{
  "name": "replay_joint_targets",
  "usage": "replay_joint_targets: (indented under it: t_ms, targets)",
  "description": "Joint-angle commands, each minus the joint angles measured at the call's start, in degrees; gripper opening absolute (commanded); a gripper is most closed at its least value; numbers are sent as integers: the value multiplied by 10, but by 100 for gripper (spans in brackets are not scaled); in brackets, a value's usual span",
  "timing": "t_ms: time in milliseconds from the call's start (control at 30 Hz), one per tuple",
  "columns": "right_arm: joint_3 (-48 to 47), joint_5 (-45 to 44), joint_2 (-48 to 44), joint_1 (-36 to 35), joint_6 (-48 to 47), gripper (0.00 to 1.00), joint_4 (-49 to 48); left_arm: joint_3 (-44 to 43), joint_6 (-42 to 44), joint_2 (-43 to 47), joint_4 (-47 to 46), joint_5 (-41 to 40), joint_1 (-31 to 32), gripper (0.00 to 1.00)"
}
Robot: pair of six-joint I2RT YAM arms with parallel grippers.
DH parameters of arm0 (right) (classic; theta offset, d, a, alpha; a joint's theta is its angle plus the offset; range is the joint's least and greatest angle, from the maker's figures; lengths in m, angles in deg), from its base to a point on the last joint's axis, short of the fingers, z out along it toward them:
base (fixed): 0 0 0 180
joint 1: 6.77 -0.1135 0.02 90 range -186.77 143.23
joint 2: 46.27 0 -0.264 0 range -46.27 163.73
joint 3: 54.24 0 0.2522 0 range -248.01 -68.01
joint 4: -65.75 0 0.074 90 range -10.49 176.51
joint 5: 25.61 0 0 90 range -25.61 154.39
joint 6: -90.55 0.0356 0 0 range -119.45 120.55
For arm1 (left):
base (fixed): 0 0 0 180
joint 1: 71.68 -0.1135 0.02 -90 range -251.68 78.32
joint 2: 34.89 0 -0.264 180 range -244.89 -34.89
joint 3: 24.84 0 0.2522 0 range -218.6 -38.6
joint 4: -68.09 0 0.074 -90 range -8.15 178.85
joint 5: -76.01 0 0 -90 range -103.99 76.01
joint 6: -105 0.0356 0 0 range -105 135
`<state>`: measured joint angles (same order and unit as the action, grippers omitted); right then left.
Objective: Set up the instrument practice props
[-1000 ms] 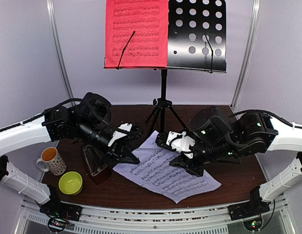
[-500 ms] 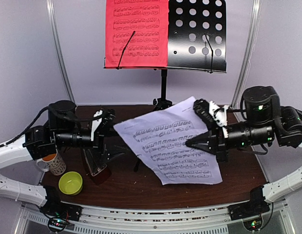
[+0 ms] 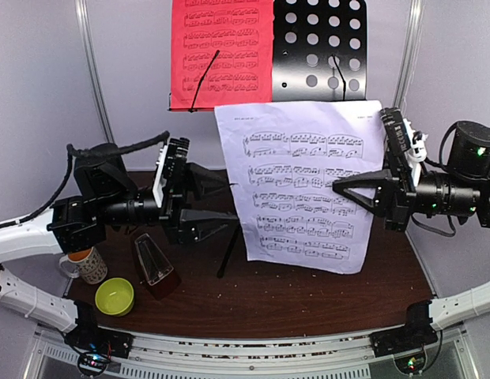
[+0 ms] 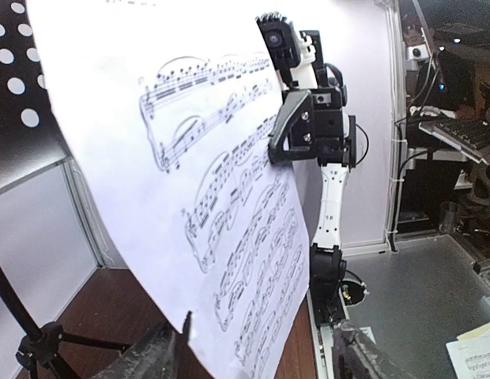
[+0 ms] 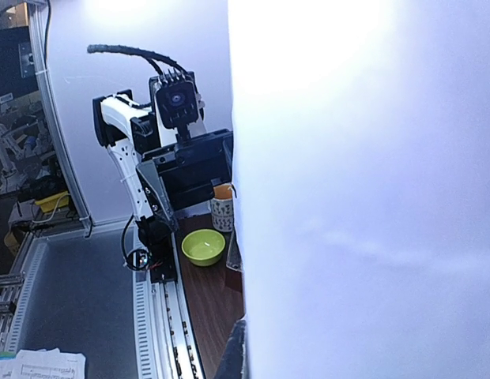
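The white music sheet hangs upright in front of the black music stand, hiding its pole. My right gripper is shut on the sheet's right half; its blank back fills the right wrist view, with one finger showing beside it. My left gripper stands open at the sheet's left edge, its fingers wide on either side of the paper without touching it. The red music sheet rests on the stand's left half. The dark-red metronome stands on the table at the left.
A patterned mug and a lime-green bowl sit at the near left, also seen as mug and bowl. One tripod leg slants out below the sheet. White frame posts flank the back corners.
The right gripper has lifted the white sheet off the table and turned it upright before the stand. The left gripper has opened, let go of the sheet and risen to its left edge.
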<state>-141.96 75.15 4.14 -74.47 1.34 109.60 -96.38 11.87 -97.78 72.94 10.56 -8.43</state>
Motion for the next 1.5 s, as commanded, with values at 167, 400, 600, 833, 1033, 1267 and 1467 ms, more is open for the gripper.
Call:
replay_joint_targets:
  t_ms: [167, 400, 600, 833, 1033, 1267, 1467]
  targets:
    - [-18, 22, -25, 40, 9, 0, -74, -119, -12, -58, -71, -50, 41, 40]
    - [-46, 43, -14, 73, 0, 0, -109, -225, 4, -120, -25, -68, 43, 30]
    - [-80, 22, -4, 97, -27, 0, -110, -303, 32, -145, 9, -114, 43, 10]
    - [-122, 39, 25, 132, -34, 0, -125, -414, 68, -202, 78, -144, 43, 16]
    - [-163, 69, 43, 151, -43, 0, -111, -512, 83, -256, 148, -109, 27, 23]
    - [-206, 58, 58, 164, -70, 0, -89, -591, 89, -290, 190, -55, 9, 15]
    - [-233, -25, 83, 191, -73, 5, -114, -629, 62, -309, 162, -64, -14, 0]
